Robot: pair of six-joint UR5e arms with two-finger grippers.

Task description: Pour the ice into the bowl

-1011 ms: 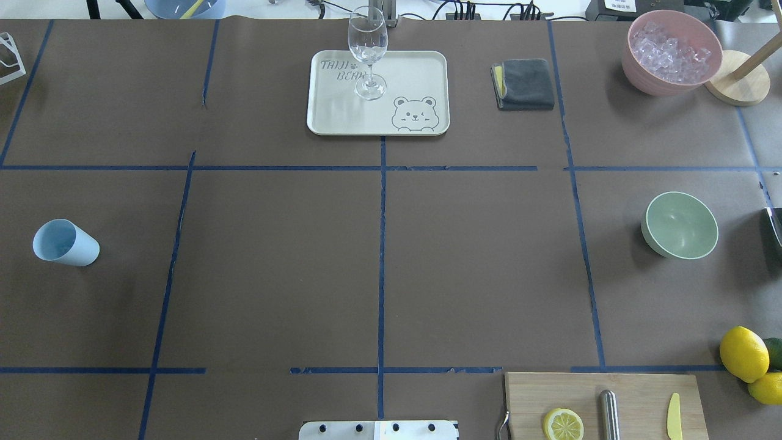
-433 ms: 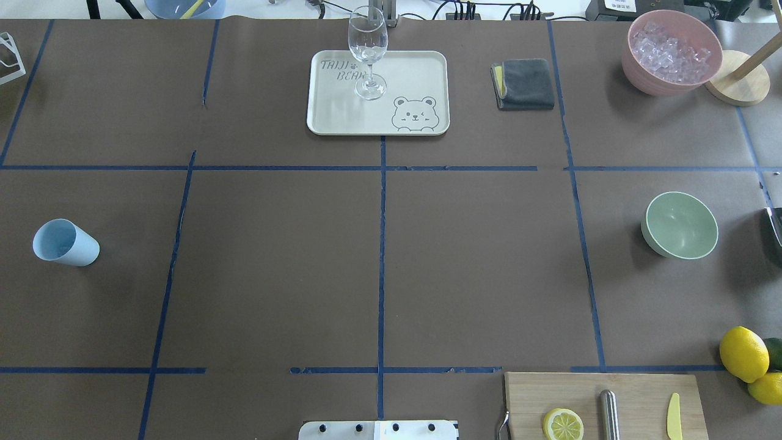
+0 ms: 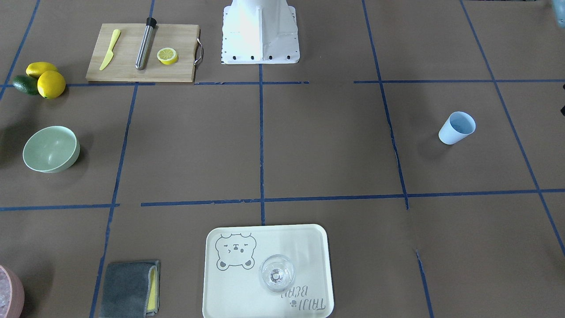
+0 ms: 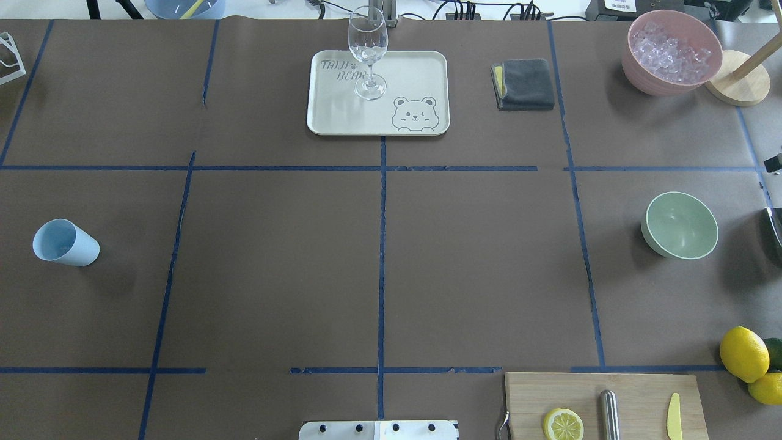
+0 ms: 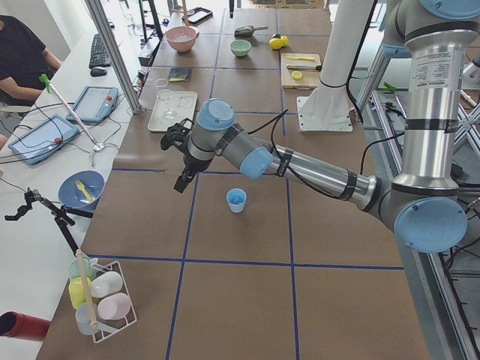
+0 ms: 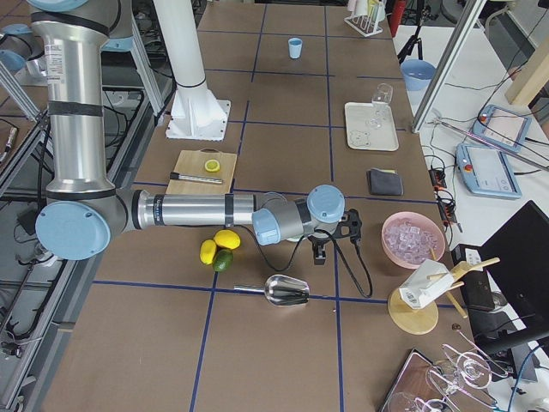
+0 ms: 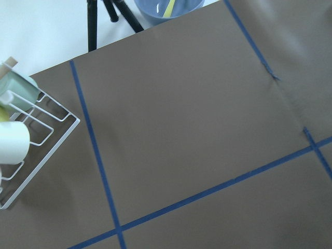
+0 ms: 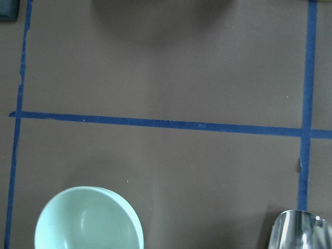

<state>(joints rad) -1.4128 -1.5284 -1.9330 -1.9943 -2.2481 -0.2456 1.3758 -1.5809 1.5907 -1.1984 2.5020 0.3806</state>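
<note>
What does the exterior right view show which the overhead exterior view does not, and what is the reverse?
Only exterior right: the right arm stretched low over the table, and the whole metal scoop lying on the table; the overhead catches slivers of them at most. Only overhead: the green bowl, empty, which does not show in the side view. Both: the pink container, the tray with the glass, the blue cup, the lemons and the cutting board.

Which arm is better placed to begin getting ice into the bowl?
Right, probably. The right arm reaches out beside the pink container, and its wrist camera shows the bowl and a metal scoop below. The left arm hangs near the light blue cup at the table's opposite end.
</note>
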